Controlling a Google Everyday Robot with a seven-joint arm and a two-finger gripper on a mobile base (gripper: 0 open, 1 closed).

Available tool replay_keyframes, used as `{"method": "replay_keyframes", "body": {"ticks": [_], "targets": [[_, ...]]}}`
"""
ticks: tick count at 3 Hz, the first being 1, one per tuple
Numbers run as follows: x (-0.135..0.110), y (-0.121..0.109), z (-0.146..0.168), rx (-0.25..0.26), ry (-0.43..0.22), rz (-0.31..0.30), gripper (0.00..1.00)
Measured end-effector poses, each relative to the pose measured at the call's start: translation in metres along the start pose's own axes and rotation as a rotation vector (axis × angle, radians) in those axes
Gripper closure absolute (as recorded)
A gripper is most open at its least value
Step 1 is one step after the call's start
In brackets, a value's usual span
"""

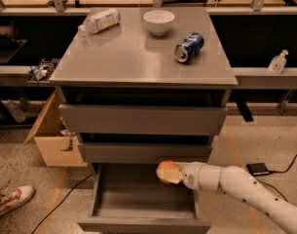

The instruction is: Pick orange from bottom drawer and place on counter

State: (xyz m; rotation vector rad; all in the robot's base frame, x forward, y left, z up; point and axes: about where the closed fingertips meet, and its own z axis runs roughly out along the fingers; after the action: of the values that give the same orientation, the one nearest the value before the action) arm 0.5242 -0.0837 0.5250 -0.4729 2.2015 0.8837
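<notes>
The orange (163,169) is a small round fruit held in my gripper (168,173), which is shut on it above the open bottom drawer (138,199), near its back right. My white arm reaches in from the lower right. The drawer's grey inside shows nothing else in it. The counter (133,52) is the grey top of the cabinet, well above the gripper.
On the counter lie a plastic bottle (100,20) at back left, a white bowl (158,21) at the back and a blue can (189,47) on its side. A cardboard box (53,140) stands left of the cabinet. A shoe (11,201) shows at lower left.
</notes>
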Motion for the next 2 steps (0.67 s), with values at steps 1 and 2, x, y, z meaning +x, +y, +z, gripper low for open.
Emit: {"method": "replay_keyframes", "body": {"ticks": [1, 2], "targets": [[-0.001, 0.001, 0.000, -0.002, -0.004, -0.002, 1.00], [-0.015, 0.003, -0.010, -0.004, -0.056, -0.025, 1.00]]}}
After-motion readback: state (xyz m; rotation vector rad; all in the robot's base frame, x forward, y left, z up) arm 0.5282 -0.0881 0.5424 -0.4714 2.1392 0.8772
